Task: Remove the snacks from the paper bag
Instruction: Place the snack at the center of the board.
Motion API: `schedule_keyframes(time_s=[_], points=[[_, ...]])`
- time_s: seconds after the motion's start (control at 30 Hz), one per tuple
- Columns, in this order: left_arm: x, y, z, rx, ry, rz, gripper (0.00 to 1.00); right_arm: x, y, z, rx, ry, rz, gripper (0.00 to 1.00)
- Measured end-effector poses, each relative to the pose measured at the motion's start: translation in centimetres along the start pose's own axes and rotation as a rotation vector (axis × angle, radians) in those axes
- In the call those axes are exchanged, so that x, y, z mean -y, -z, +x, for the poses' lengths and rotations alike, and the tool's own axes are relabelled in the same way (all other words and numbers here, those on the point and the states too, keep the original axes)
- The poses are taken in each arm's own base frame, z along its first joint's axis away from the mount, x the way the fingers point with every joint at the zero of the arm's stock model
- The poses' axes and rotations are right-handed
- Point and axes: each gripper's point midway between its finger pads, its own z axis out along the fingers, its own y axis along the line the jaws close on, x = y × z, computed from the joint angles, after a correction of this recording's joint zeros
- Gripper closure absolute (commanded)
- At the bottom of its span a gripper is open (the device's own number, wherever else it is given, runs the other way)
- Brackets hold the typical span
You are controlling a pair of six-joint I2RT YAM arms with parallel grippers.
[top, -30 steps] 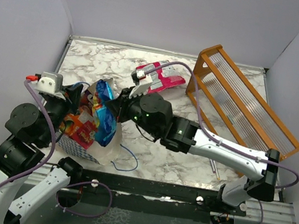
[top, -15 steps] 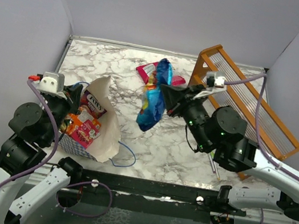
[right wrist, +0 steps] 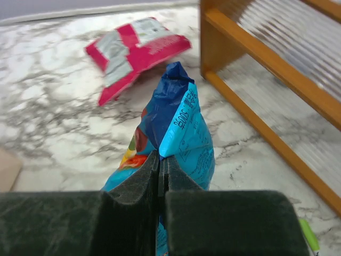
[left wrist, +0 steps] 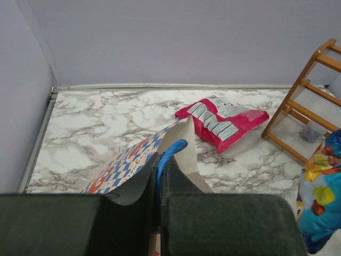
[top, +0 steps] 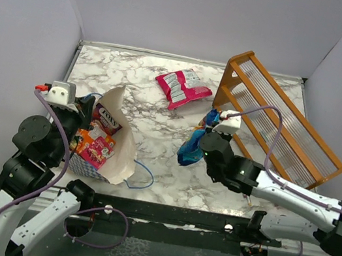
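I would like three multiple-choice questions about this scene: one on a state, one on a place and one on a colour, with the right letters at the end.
1. The left gripper is:
A. open, holding nothing
B. shut on the handle of the paper bag
C. shut on a pen

2. Where does the pink-and-white packet lie?
A. on the table, left of the wooden rack
B. inside the paper bag
C. on the rack's slats

3. The packet held in the right gripper is mainly:
A. green
B. purple
C. blue

Answers:
1. B, as the left wrist view shows the fingers closed on the bag's blue handle.
2. A, as the top view shows it flat on the marble, outside the bag.
3. C, as the right wrist view shows blue foil pinched between the closed fingers.
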Motion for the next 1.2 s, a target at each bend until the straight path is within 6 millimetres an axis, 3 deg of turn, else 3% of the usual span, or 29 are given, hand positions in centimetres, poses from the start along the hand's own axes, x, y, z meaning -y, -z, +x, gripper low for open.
schedule_keyframes(time_s=[0.23,0.33,0.43,0.6,0.8,0.93,1.0,1.13,1.2], points=[[-0.2,0.0,0.0,-0.001,-0.013,-0.008,1.0,5.1,-6.6,8.8,-0.21,-0.012,0.3,0.98],[-0.4,0.1,-0.3,0.004,-0.016,-0.016,1.0,4.9,-8.7,10.8,-0.249,-0.004,0.358,0.96],[-0.5,0.2,-0.6,0.01,-0.017,-0.021,1.0,3.6,-11.3,12.0,-0.291,0.006,0.383,0.86],[-0.6,0.4,-0.6,0.007,-0.018,-0.025,1.0,-1.0,-16.4,11.1,-0.276,-0.015,0.319,0.59],[-0.6,0.5,-0.7,0.008,-0.017,-0.026,1.0,-4.5,-19.5,8.4,-0.276,-0.036,0.186,0.46],[-0.6,0.5,-0.7,0.008,-0.013,-0.025,1.0,-6.4,-18.7,7.7,-0.36,0.026,-0.023,0.37],[-0.5,0.5,-0.7,0.008,-0.011,-0.025,1.0,-7.5,-16.8,7.4,-0.408,0.061,-0.171,0.31],[-0.5,0.4,-0.7,0.012,-0.003,-0.024,1.0,-10.3,-10.4,5.9,-0.464,0.105,-0.54,0.12],[-0.4,0.2,-0.7,0.014,0.001,-0.023,1.0,-11.8,-6.2,5.3,-0.473,0.116,-0.741,0.09]])
